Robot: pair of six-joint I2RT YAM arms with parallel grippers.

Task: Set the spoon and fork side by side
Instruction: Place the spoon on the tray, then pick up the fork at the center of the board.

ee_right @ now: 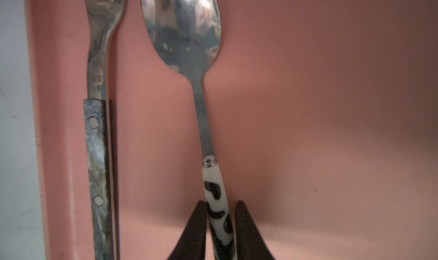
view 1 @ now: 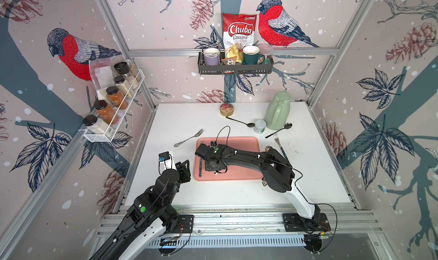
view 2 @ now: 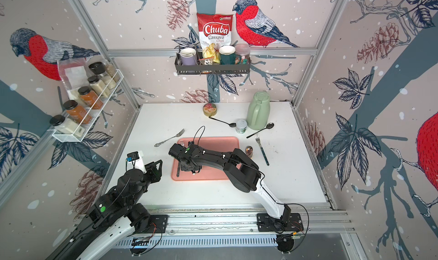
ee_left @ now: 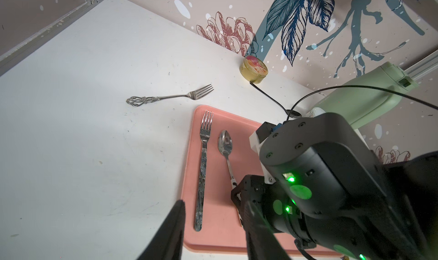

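Right wrist view, up close: spoon [ee_right: 203, 123] flat on pink tray [ee_right: 308, 105], parallel to fork [ee_right: 94, 133] and just beside it, a strip of bare tray between. Fork hard along tray's rim, tines pointing the same way as spoon bowl. Right jaws down at the black-and-white spotted spoon handle, one finger [ee_right: 196, 228] each side, very close against it; cannot tell whether truly clamped or merely flanking. Left wrist view: left jaws apart, holding nothing, hovering over the surface [ee_left: 83, 128] just beside the tray. Just off tray's back-left corner, on bare surface: ornate silver fork [ee_left: 166, 97]. Both top views: right arm [view 1: 246, 155] stretched low across tray, hiding spoon.
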